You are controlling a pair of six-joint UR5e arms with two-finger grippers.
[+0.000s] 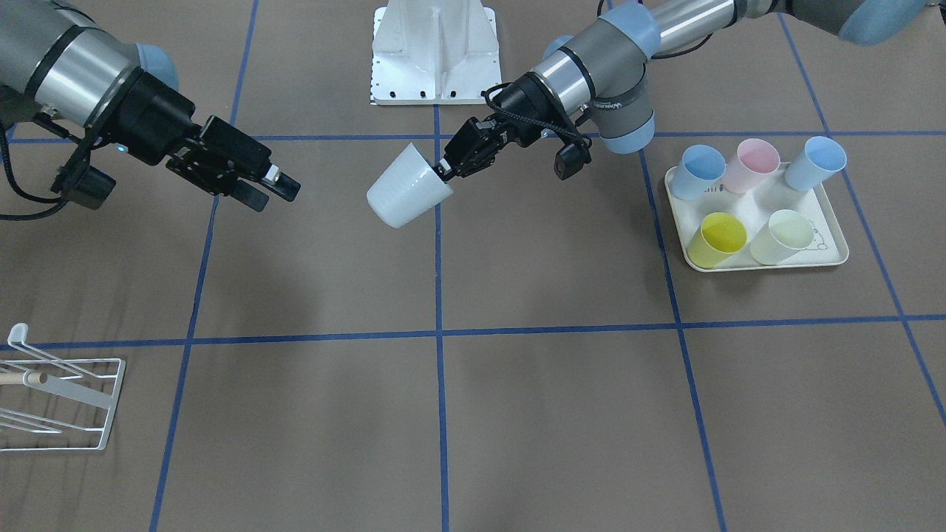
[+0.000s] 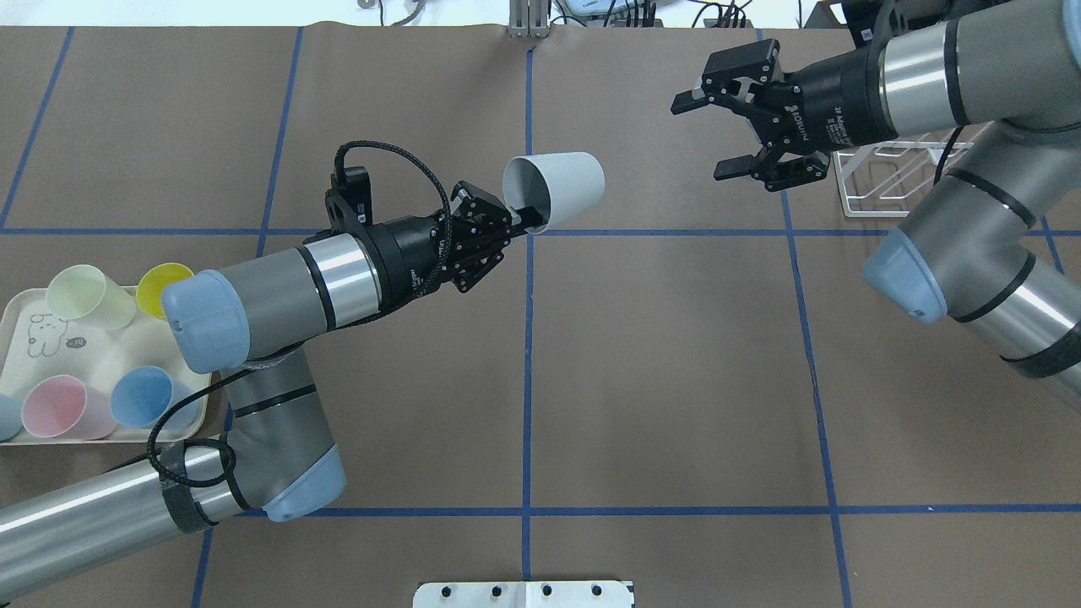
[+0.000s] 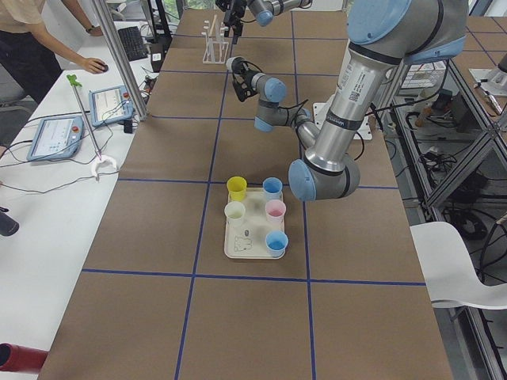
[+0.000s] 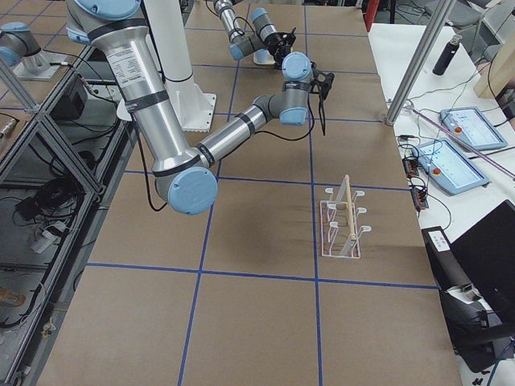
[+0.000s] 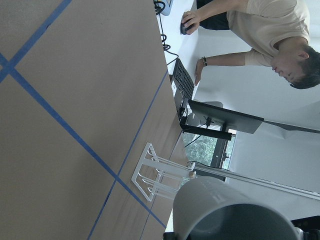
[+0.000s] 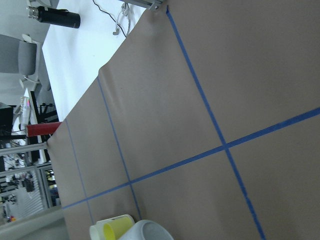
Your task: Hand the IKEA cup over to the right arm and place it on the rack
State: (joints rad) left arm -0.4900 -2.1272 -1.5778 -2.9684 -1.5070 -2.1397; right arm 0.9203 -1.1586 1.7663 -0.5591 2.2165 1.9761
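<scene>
Cream tray [image 1: 776,266] flat on the brown tabletop [image 1: 562,414], a rabbit drawing [image 2: 40,334] printed on its bare corner. Five cups on the tray, mouths up: yellow cup [image 1: 718,238] and pale green cup [image 1: 783,235] along one long side, pink cup [image 1: 752,164] between a blue cup [image 1: 701,171] and a second blue cup [image 1: 815,164] along the other. Blue tape lines [image 1: 440,414] across the tabletop, one just beside the tray. Well apart from the tray, a white bench [image 3: 47,222] with two tablets [image 3: 55,136] and a person [image 3: 28,32] in a beige shirt.
</scene>
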